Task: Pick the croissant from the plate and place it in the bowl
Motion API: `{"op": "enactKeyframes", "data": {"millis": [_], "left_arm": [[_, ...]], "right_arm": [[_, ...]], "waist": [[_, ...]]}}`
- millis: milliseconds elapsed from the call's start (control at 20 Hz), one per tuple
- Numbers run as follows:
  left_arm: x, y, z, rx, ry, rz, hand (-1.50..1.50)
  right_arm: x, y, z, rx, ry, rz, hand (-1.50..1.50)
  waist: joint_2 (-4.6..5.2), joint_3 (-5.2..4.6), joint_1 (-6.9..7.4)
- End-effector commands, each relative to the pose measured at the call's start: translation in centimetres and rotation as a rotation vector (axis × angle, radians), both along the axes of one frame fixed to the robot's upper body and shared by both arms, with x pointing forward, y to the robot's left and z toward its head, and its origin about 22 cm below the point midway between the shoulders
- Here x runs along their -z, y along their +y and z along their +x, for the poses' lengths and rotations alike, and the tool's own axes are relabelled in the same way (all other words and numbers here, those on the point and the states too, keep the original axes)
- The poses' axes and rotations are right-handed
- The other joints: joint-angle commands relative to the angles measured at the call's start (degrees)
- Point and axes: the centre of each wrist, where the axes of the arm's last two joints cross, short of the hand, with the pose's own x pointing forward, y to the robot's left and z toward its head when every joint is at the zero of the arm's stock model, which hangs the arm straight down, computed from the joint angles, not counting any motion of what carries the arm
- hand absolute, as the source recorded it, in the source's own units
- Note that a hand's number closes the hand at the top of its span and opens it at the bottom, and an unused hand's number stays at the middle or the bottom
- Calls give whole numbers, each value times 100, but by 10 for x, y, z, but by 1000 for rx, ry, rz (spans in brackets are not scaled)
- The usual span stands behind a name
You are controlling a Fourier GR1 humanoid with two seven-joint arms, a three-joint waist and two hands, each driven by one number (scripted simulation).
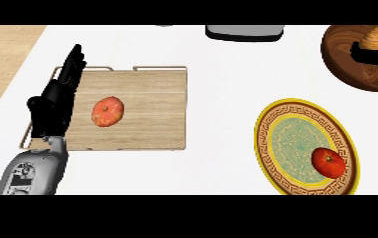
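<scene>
The left hand (55, 102) shows at the left of the head view, its grey forearm coming in from the lower left corner. The black fingers are straight and point up and away, lying over the left edge of a wooden tray (148, 92); the hand holds nothing. The right hand shows only its black fingertips, at the view's right edge.

Just to the right of the hand, an orange-red round fruit (108, 111) lies on the tray, apart from the fingers. Well off to the right, on the white counter (221, 82), lies a yellow-rimmed plate (275, 132) with a green patterned centre. On its lower right part lies a red round fruit (328, 162); no croissant shape can be made out there.

Far up and to the right of the hand, a dark wooden bowl (347, 67) is cut by the view's right edge, with something pale inside that cannot be identified. A grey and black object (244, 32) sits at the top edge.
</scene>
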Motion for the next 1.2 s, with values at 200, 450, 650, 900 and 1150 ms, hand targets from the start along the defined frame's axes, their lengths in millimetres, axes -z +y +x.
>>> {"op": "enactKeyframes", "data": {"millis": [200, 450, 650, 900, 1150], "left_arm": [[6, -12, -4, 37, -14, -26, 0], [-6, -2, 7, 13, -33, -4, 0], [-1, -11, 4, 7, -26, -7, 0], [-1, -17, 0, 11, -22, 0, 0], [0, -8, -7, 5, -17, -12, 0]], "right_arm": [[6, -31, -11, 71, 26, 184, 150], [8, -39, -16, -65, 13, 293, -150], [9, -49, -24, -136, -99, 314, -150], [11, -57, -30, -128, -217, 358, -150], [20, -82, -53, -140, -270, 454, -150]], "waist": [[69, 23, 183], [101, 39, 149], [78, 42, 96], [40, 32, 65], [-4, 22, 9]]}}
